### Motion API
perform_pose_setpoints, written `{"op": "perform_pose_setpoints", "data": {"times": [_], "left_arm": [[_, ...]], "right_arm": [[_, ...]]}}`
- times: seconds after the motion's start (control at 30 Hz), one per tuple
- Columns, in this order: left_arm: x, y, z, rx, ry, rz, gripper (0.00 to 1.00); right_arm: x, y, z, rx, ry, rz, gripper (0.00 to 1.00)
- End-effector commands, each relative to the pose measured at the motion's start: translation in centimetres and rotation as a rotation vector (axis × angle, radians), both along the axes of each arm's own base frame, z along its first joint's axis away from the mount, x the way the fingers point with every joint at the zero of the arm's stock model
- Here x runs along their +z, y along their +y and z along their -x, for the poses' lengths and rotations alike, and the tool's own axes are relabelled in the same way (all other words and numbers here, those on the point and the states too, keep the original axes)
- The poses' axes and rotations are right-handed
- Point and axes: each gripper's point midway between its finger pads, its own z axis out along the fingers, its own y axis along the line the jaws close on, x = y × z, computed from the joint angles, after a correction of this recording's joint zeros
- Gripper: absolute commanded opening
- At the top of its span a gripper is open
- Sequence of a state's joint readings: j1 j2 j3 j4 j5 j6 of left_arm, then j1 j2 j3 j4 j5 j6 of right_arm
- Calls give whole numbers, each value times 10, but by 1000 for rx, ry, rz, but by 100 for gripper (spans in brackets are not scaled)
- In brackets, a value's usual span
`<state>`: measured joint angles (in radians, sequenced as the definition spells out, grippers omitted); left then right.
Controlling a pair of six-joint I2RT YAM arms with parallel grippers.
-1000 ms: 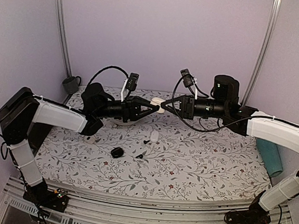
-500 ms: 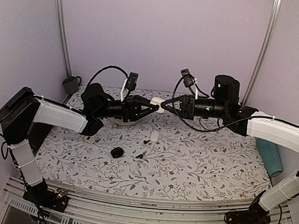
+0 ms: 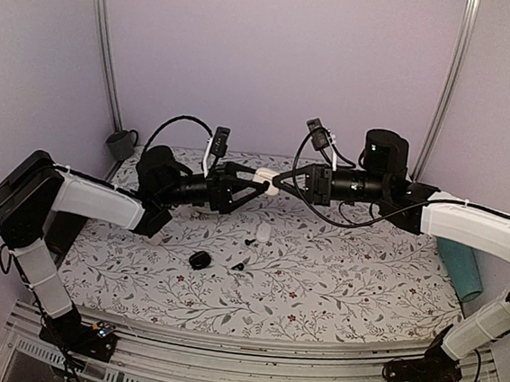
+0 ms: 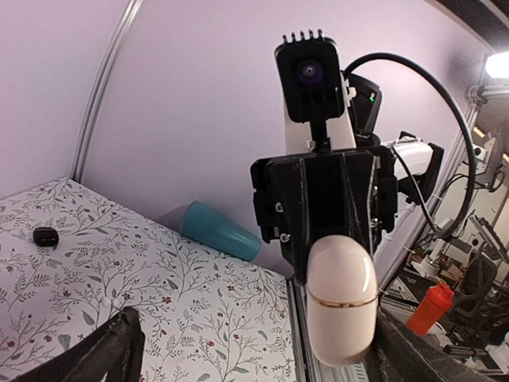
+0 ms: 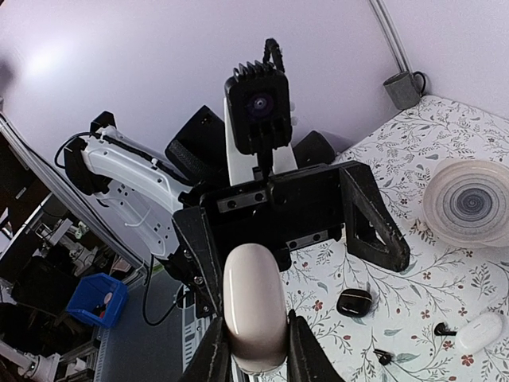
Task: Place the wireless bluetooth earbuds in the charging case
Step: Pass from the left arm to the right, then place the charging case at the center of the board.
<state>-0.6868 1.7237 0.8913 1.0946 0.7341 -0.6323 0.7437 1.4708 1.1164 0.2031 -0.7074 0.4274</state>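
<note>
The right gripper [image 5: 255,354] is clenched on the near end of the case [image 5: 254,296], a closed white capsule with a thin gold seam. It holds the case in the air above the far middle of the table [image 3: 345,285]. The left gripper [image 3: 259,180] faces it head-on with its jaws released and spread wide. The case's free end lies between the left fingers [image 5: 372,219], and neither finger appears to touch it. On the floral cloth below, near the middle, lies a glossy white oval piece about the size of the case. A tiny black bit [image 3: 250,242] sits just to its left. Nearer and further left are a black lump [image 3: 199,260] and another black bit [image 3: 239,266]. A pale round dish [image 5: 469,203] sits at the far left under the left arm, a grey mug [image 3: 121,144] stands at the far left corner, and a teal cup [image 4: 219,231] lies on its side at the right edge.
</note>
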Motion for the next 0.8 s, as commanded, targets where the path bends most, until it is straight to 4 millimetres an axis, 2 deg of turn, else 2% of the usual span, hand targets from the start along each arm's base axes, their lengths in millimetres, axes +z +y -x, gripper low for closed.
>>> {"op": "perform_pose_setpoints", "data": {"times": [0.0,0.27,0.4,0.5,0.63,0.77], "left_arm": [[3,10,-6,73,-24,-15,96],[-12,31,-28,206,83,-65,96],[-13,48,-28,265,64,-81,96],[-19,59,-37,346,95,-138,96],[-17,69,-40,406,78,-214,96],[-18,80,-40,459,67,-255,96]], "right_arm": [[22,-8,1,-24,-38,-50,4],[21,-29,-20,-139,-21,-53,4],[15,-41,-35,-205,15,-49,3],[8,-50,-50,-288,51,-44,3],[-10,-66,-80,-474,97,-22,3],[-29,-77,-107,-555,164,-7,3]]}}
